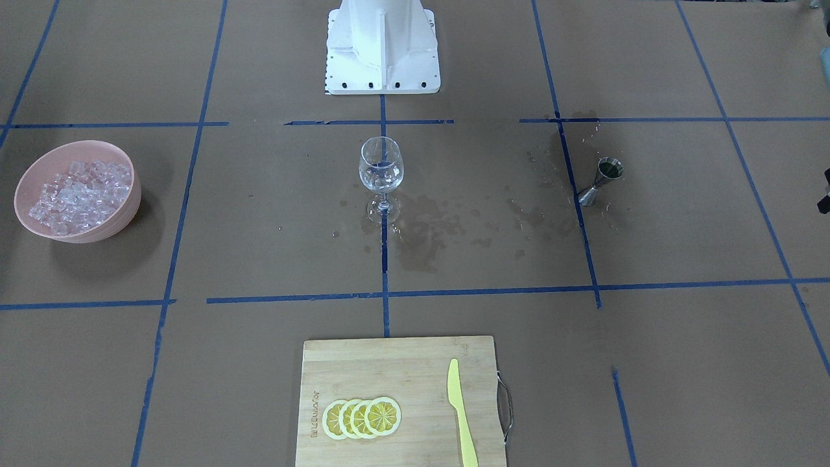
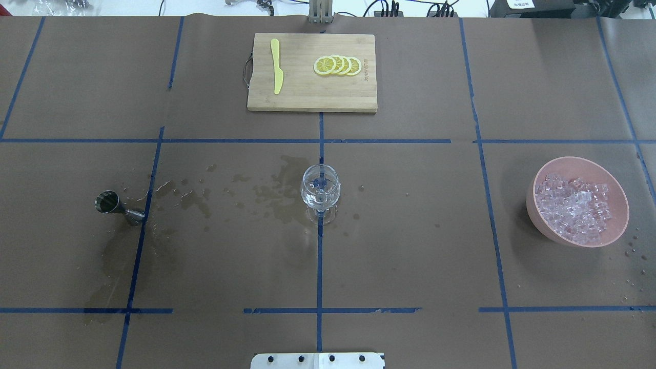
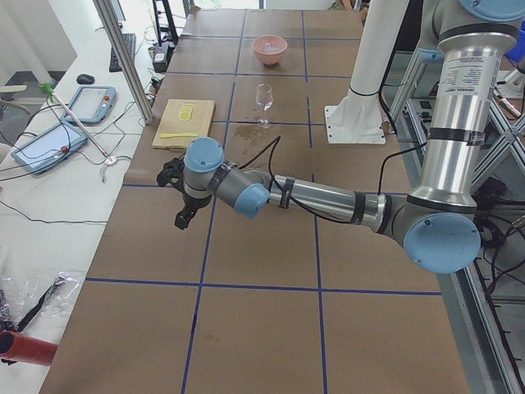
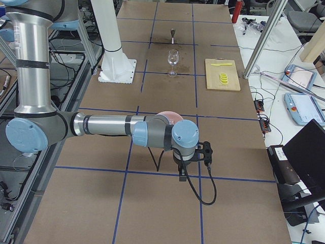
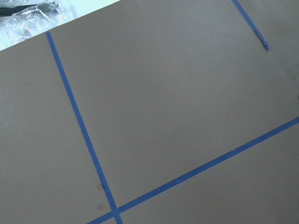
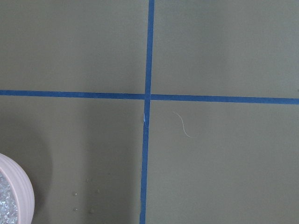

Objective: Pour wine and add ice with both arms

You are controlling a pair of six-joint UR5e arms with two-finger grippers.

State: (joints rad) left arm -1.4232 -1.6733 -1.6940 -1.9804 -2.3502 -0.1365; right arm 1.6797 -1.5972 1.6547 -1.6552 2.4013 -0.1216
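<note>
Plainly, the wine sat in the wine glass at the middle of the front-facing view, on the vertical tape line. My judgement was that the glass was the weak point. It stood upright on a thin stem, over paper darkened by wet stains, so a sideways nudge could tip it. A cube let go from too high could also splash what little it held. The ice looked slick and small, so it could slip out before it reached the glass.

The wine looked clear and colourless, a shallow pool low in the bowl of the glass. The ice was a heap of glassy cubes in a pink bowl at the left of that view, well apart from the glass. I could make out no cube in the glass.

Further out, a metal jigger stood at the right, and a cutting board with lemon slices and a yellow knife lay at the bottom.

My left end effector hung above bare worktop in the left side view. My right end effector hung just beside the bowl in the right side view. Both were open.
</note>
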